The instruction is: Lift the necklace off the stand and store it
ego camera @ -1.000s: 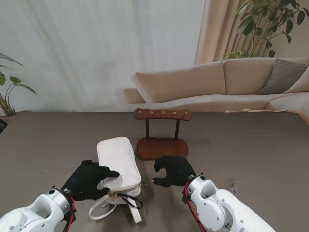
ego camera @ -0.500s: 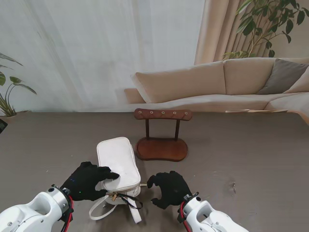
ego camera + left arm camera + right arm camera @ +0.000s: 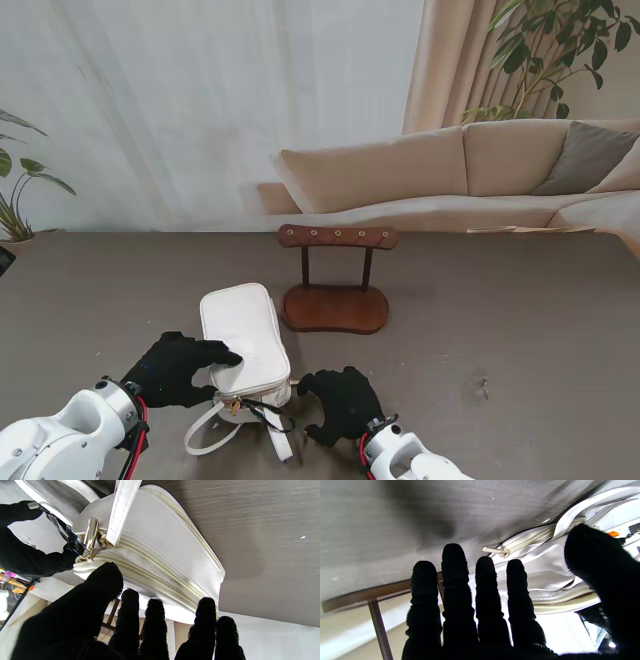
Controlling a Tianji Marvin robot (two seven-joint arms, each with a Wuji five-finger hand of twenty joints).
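White arms, red cables, black-gloved left hand

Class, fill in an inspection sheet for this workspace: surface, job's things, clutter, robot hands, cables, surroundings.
Surface: grey-brown table, bare where visible.
Job's things: wooden necklace stand upright, no necklace visible on it; white handbag lying flat to its left, zip closed.
Clutter: nothing seen.
Robot hands: left robot hand resting on the handbag's near end, grip unclear; right robot hand open, fingers curled beside the bag's strap end.
Cables: red cables at both wrists.
Surroundings: beige sofa, curtains, potted plants.
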